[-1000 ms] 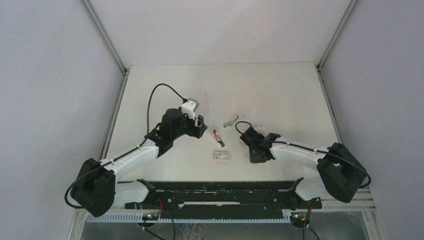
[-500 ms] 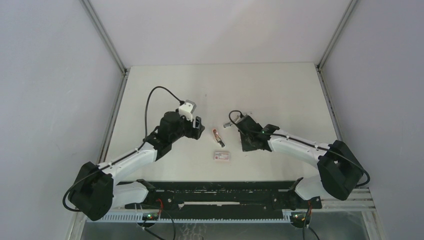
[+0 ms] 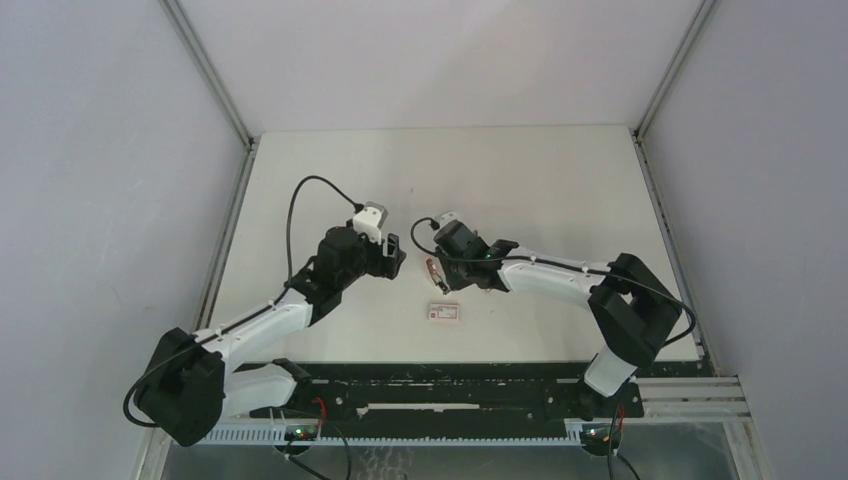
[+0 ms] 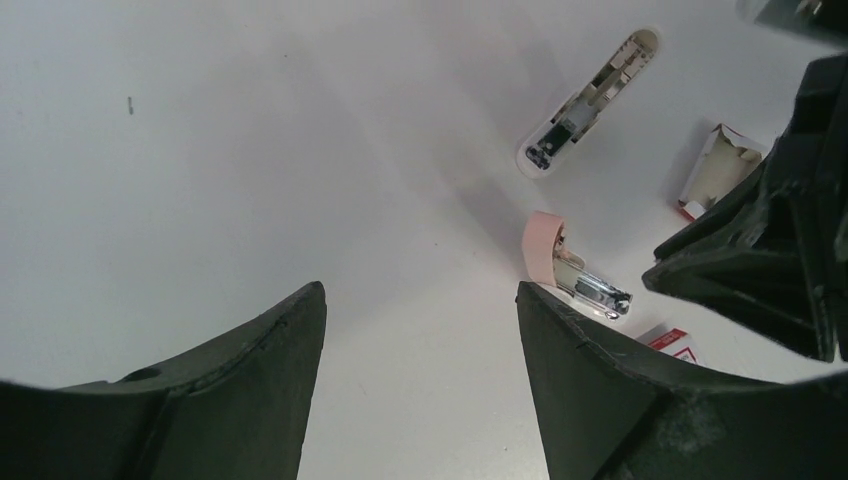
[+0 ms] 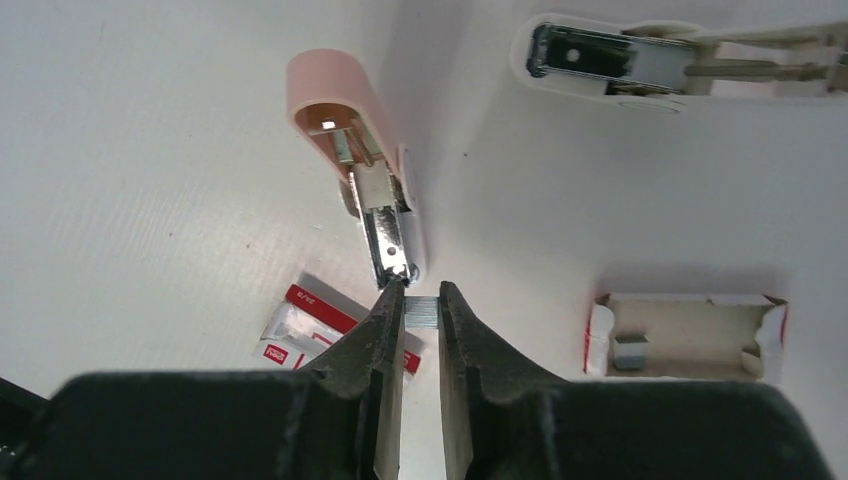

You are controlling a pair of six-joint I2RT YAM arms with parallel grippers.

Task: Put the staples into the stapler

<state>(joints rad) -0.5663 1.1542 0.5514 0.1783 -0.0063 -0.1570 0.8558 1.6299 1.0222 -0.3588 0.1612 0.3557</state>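
Note:
The stapler (image 5: 345, 110) is pink and lies open on the table, its metal magazine (image 5: 388, 235) pointing at my right gripper (image 5: 421, 293). That gripper is shut on the staples (image 5: 422, 312), a small grey block held at its fingertips just short of the magazine's tip. From above, the right gripper (image 3: 455, 272) sits right beside the stapler (image 3: 434, 272). My left gripper (image 4: 420, 300) is open and holds nothing. It hovers over bare table to the left of the stapler (image 4: 548, 245).
A white stapler part with a metal channel (image 5: 640, 60) lies beyond the stapler. A small white box with a red label (image 5: 300, 325) sits just left of my right fingers. An opened box (image 5: 690, 335) with a small grey block (image 5: 629, 352) inside lies to the right.
My right arm has swung left across the table, carrying the staples up to the stapler's magazine. The left gripper has drawn back slightly and stays open.

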